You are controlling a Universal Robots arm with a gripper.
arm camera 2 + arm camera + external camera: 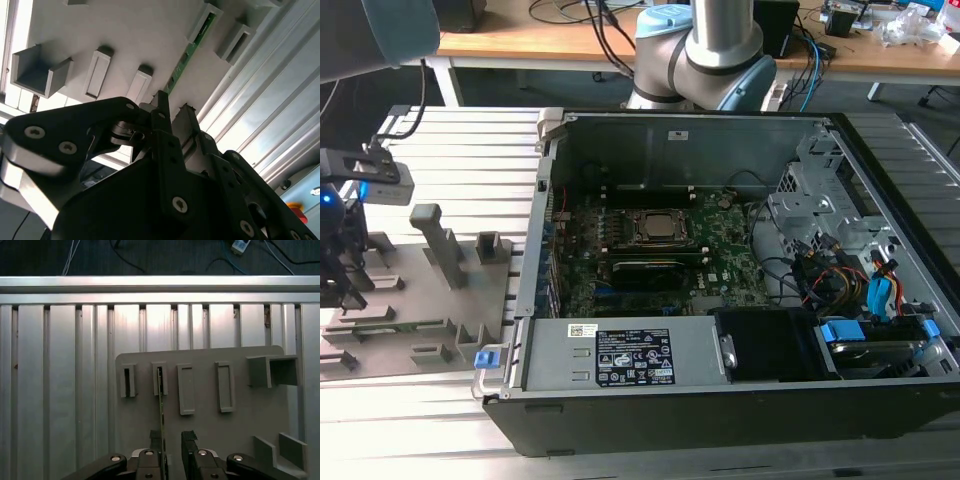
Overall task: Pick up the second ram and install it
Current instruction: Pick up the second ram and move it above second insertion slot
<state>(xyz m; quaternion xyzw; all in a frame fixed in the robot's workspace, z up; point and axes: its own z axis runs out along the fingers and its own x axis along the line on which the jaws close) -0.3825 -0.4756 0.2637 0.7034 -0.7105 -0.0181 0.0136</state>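
The second ram (pixel 161 405) is a thin green stick standing on its edge in a slotted block of the grey fixture plate (pixel 240 420). In the second wrist view the second ram (pixel 182 62) runs from that block toward my fingers. My gripper (pixel 172 437) is open, low over the near end of the stick, which lies close to the inner face of one fingertip (pixel 156 440). The other fingertip (pixel 189 440) stands apart from it. In the exterior view my gripper (pixel 342 290) hangs at the far left, over the fixture plate (pixel 430 300) and the green stick (pixel 415 326).
An open computer case (pixel 720 400) fills the exterior view's middle and right, with the green motherboard (pixel 650 265), its CPU socket (pixel 655 228) and bundled cables (pixel 840 270) inside. Upright grey blocks (pixel 440 240) stand on the fixture plate. Ribbed aluminium table (pixel 60 390) surrounds it.
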